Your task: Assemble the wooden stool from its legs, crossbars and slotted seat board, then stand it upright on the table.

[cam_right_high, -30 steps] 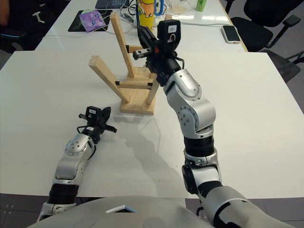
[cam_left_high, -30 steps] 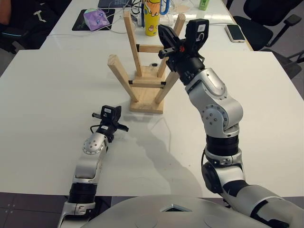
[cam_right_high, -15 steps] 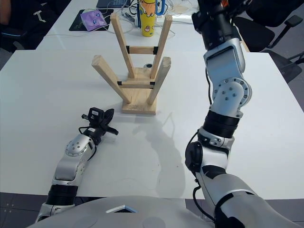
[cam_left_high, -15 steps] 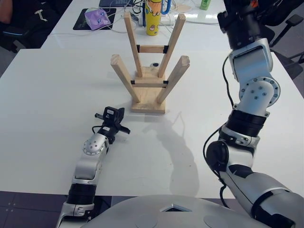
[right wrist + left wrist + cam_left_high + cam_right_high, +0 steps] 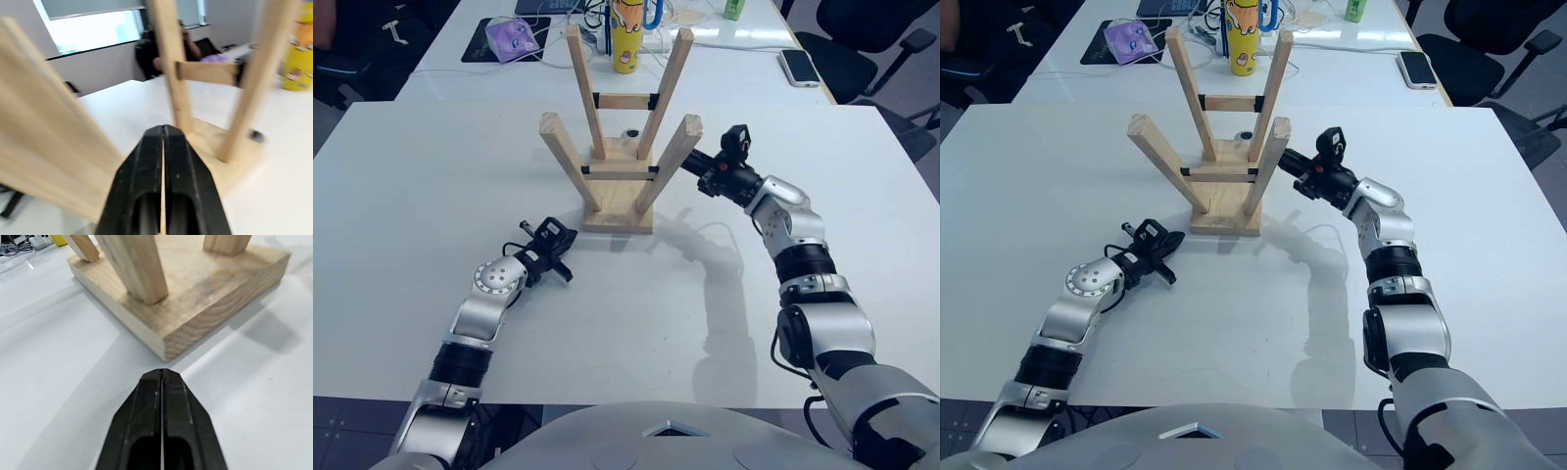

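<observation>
1. Task item: the stool [image 5: 617, 166] appears assembled but stands inverted. Its seat board [image 5: 619, 217] lies flat on the worktop [image 5: 431, 196], with 4 legs splaying upward and crossbars fitted between them.
2. Right gripper [image 5: 695, 164]: jaws pressed together, holding nothing. It sits just beside the upper part of the near right leg [image 5: 666, 168], on that leg's outer side, pointing in toward the stool. The right wrist view puts the closed tip level with the legs. Contact with the leg cannot be confirmed.
3. Left gripper [image 5: 558, 235]: jaws likewise closed and empty, low over the worktop. It points at the near left corner of the seat board, close to it but apart, as the left wrist view shows.
4. Governing relation: the stool lies between the 2 grippers, ahead of both. The legs' long axes run upward and outward from the board, and the near right leg leans toward the right gripper.
5. Judgement: only the turning-over appears outstanding. The right arm is nearer a leg and the left arm nearer the board, so a tip-over would likely pivot on a board edge.
6. Risk, as a judgement: both grippers would need to open before either could grasp anything. A closed-jaw push high on a leg could slide the stool rather than tip it.
</observation>
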`<move>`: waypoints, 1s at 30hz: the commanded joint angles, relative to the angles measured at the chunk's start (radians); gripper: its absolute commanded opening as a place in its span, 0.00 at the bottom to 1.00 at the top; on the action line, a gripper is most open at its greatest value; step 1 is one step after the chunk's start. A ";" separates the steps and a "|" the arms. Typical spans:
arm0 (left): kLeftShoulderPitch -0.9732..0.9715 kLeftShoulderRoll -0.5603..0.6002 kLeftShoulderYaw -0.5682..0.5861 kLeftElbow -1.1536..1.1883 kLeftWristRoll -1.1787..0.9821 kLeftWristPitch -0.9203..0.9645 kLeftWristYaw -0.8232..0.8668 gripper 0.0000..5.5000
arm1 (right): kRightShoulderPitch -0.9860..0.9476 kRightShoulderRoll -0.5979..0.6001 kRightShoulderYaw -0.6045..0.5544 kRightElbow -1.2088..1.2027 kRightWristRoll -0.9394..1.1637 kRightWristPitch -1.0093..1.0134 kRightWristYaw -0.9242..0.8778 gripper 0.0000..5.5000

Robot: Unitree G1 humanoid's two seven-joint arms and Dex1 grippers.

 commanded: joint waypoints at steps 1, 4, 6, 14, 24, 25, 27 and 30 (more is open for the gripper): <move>-0.049 0.006 0.003 0.063 0.015 -0.011 -0.001 0.00 | -0.036 0.038 0.036 0.040 -0.038 -0.049 0.107 0.00; -0.059 0.007 0.007 0.088 0.018 -0.018 -0.001 0.00 | -0.026 0.051 0.064 0.033 -0.057 -0.046 0.162 0.00; -0.065 0.005 0.011 0.099 0.017 -0.022 0.000 0.00 | 0.006 0.056 0.091 -0.005 -0.067 -0.030 0.188 0.00; -0.066 -0.015 0.026 0.116 0.014 -0.028 0.022 0.00 | 0.174 0.134 0.139 -0.192 -0.134 -0.001 -0.016 0.00; -0.101 -0.137 0.042 0.163 0.001 -0.030 0.127 0.00 | 0.436 0.220 0.191 -0.551 -0.165 0.146 -0.318 0.00; -0.113 -0.153 0.042 0.177 0.001 -0.034 0.136 0.00 | 0.449 0.233 0.208 -0.571 -0.173 0.162 -0.342 0.00; -0.142 -0.182 0.030 0.210 0.007 -0.046 0.146 0.00 | 0.469 0.259 0.234 -0.610 -0.194 0.201 -0.412 0.00; -0.191 -0.220 0.009 0.269 0.017 -0.065 0.149 0.00 | 0.476 0.290 0.264 -0.637 -0.243 0.226 -0.507 0.00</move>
